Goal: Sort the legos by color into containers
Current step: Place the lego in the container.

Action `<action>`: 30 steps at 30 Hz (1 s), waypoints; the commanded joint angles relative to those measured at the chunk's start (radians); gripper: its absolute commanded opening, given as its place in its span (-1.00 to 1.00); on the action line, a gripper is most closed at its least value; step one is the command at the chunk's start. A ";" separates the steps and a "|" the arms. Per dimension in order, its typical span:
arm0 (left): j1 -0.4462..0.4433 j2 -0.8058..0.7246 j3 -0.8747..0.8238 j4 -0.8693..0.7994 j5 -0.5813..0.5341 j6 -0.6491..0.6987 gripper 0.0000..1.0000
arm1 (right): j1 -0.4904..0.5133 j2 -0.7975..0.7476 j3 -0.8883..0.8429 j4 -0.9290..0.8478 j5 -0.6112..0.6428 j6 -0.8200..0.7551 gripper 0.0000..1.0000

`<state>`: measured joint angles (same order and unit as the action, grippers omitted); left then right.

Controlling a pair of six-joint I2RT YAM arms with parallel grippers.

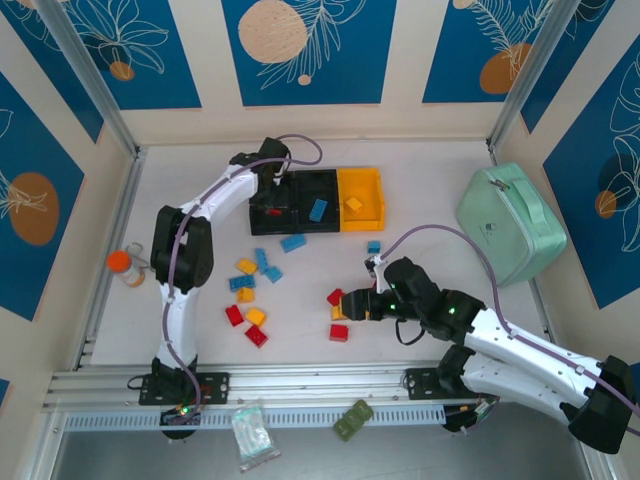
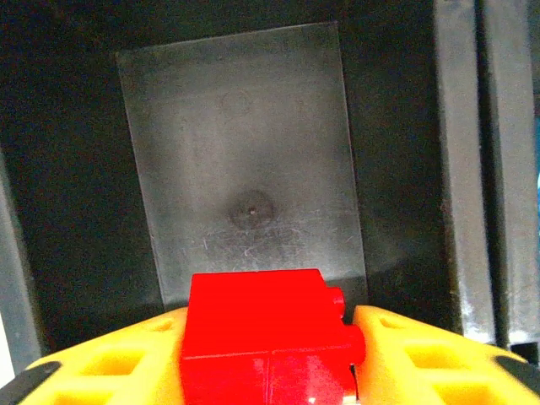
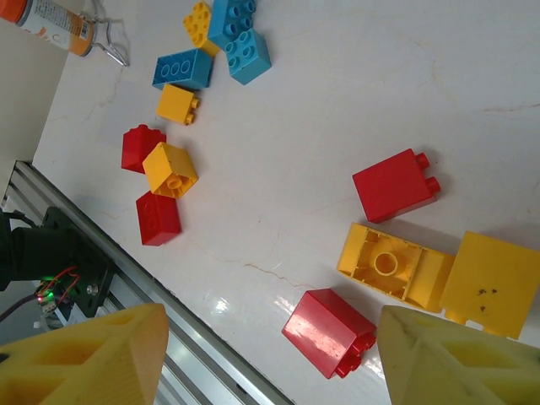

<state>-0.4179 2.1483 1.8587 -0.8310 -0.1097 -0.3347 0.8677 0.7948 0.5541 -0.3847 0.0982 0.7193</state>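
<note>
Nearest, the right gripper [image 1: 362, 302] hangs low, its yellow fingers [image 3: 93, 354] spread wide and empty over a cluster of small red and yellow plastic bricks [image 3: 329, 332] on the white table [image 1: 420, 180]. More red, yellow and blue bricks [image 1: 250, 290] lie scattered to the left. Farther back, the left gripper [image 1: 272, 192] is clenched on a red plastic brick [image 2: 261, 329] above the floor of the leftmost black rectangular plastic bin [image 2: 245, 152]; the middle black bin [image 1: 305, 222] holds a blue brick [image 1: 318, 209], and the yellow-orange bin [image 1: 378, 205] holds a yellow one [image 1: 354, 203].
</note>
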 commanded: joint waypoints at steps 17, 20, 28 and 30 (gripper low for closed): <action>-0.017 -0.300 -0.226 0.046 0.113 -0.018 0.24 | -0.026 0.010 0.054 -0.072 0.060 0.016 0.34; -0.027 -0.380 -0.338 0.080 0.163 -0.018 0.24 | -0.029 0.019 0.071 -0.103 0.084 0.031 0.34; -0.069 -0.612 -0.634 0.171 0.327 -0.030 0.25 | -0.033 0.115 0.165 -0.310 0.208 0.117 0.35; -0.078 -0.686 -0.718 0.200 0.378 -0.049 0.25 | -0.037 0.160 0.187 -0.350 0.221 0.132 0.35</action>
<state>-0.4824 1.5539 1.2049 -0.6815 0.1581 -0.3538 0.8371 0.9169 0.6979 -0.6174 0.2584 0.8040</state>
